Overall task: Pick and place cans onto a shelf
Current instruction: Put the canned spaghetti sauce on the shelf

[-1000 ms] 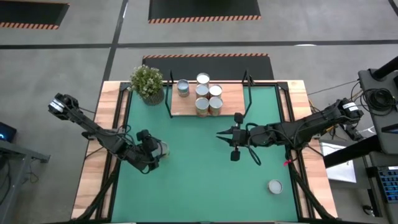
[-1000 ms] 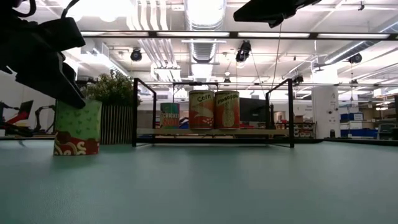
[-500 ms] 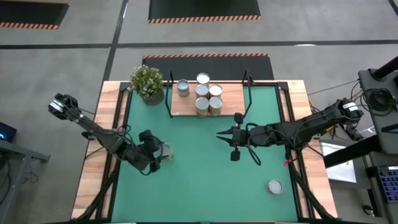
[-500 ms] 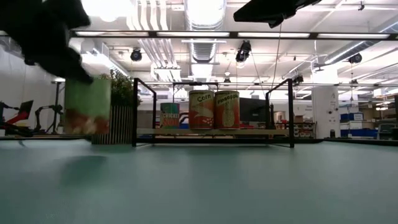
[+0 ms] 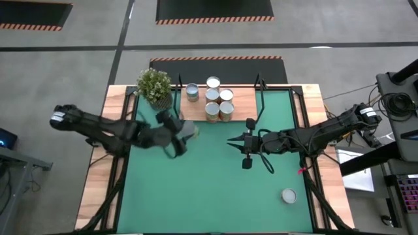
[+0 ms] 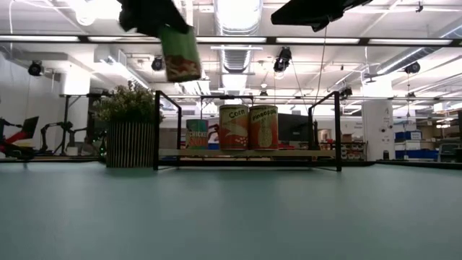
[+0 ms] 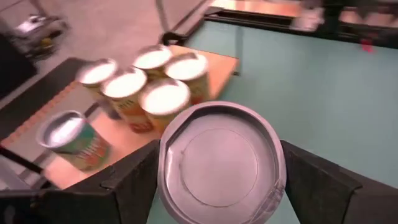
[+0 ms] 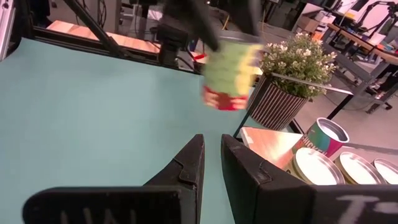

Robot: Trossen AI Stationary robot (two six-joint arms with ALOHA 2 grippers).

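A green can with a red base (image 6: 179, 52) hangs high above the green mat (image 5: 209, 189), just off the near left corner of the shelf (image 5: 243, 98). My left gripper (image 5: 181, 132) is shut on this can, whose silver top (image 7: 221, 158) fills the left wrist view. Several cans (image 5: 219, 102) stand upright on the shelf board. Another can (image 5: 289, 195) stands on the mat near the right front. Over the middle of the mat my right gripper (image 5: 232, 140) hovers, shut, with nothing between its fingers (image 8: 199, 158). My left gripper pinches the green can between its two fingers, which lie on opposite sides of the wall just under the top rim (image 7: 166, 186). The fingers come from the table's left, slanting down. The can is lifted clear of the mat, top up, slightly tilted.
A potted plant (image 5: 154, 86) stands at the mat's far left corner beside the shelf's black left post (image 5: 178, 98). The shelf's right post (image 5: 260, 98) rises near my right gripper. Bare mat lies along the near side.
My left gripper has risen and swung toward the far edge and to the right, toward the shelf. The green can, which stood on the mat at the left, has come up with it and now hangs well clear of the mat.
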